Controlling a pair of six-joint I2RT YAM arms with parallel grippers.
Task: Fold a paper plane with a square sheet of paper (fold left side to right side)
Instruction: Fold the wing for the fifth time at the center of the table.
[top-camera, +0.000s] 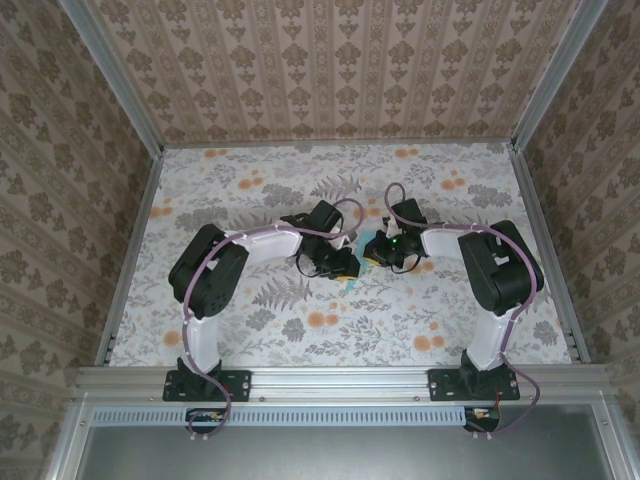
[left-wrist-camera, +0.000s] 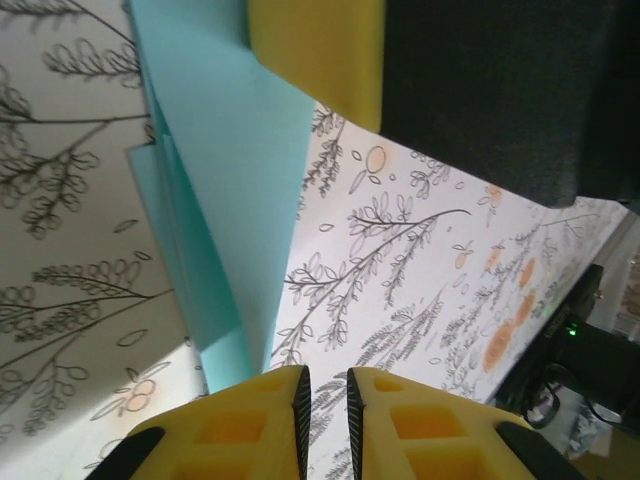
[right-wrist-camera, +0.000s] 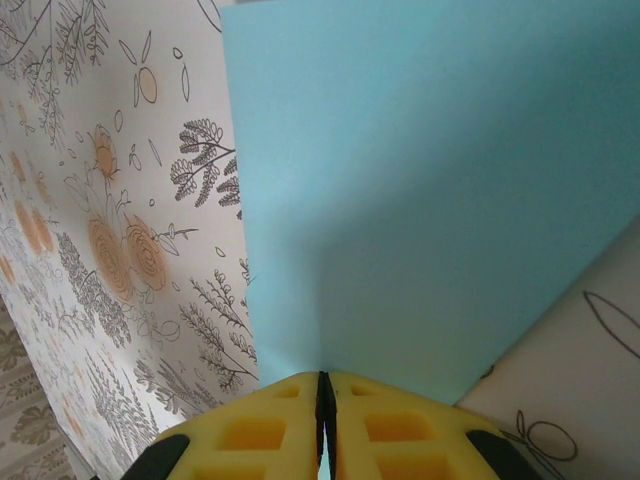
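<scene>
- Pinching the light blue paper (right-wrist-camera: 430, 180), the right gripper (right-wrist-camera: 322, 395) has its two yellow fingers pressed together, and the sheet's near edge runs into the seam between them.
- From the right wrist the paper rises off the fingertips as one broad, smooth face, with the floral table (right-wrist-camera: 120, 250) to its left and at the lower right corner.
- From the left wrist the same paper (left-wrist-camera: 235, 180) shows as a long folded strip with more than one layer along its left edge, narrowing toward the bottom.
- At the top of that view a yellow finger (left-wrist-camera: 315, 50) of the right gripper lies against the paper's upper end, its black body beside it.
- The left gripper (left-wrist-camera: 327, 400) has its jaws slightly parted, leaving a narrow gap with nothing in it; the paper's lower tip ends just beside the left-hand finger, outside the gap.
- From above, both arms bend inward and the grippers meet near the middle of the table (top-camera: 300, 330), left gripper (top-camera: 343, 264) just beside right gripper (top-camera: 380, 250).
- A small sliver of the paper (top-camera: 350, 284) peeks out below them there.
- Patterned walls (top-camera: 330, 70) enclose the table on three sides.
</scene>
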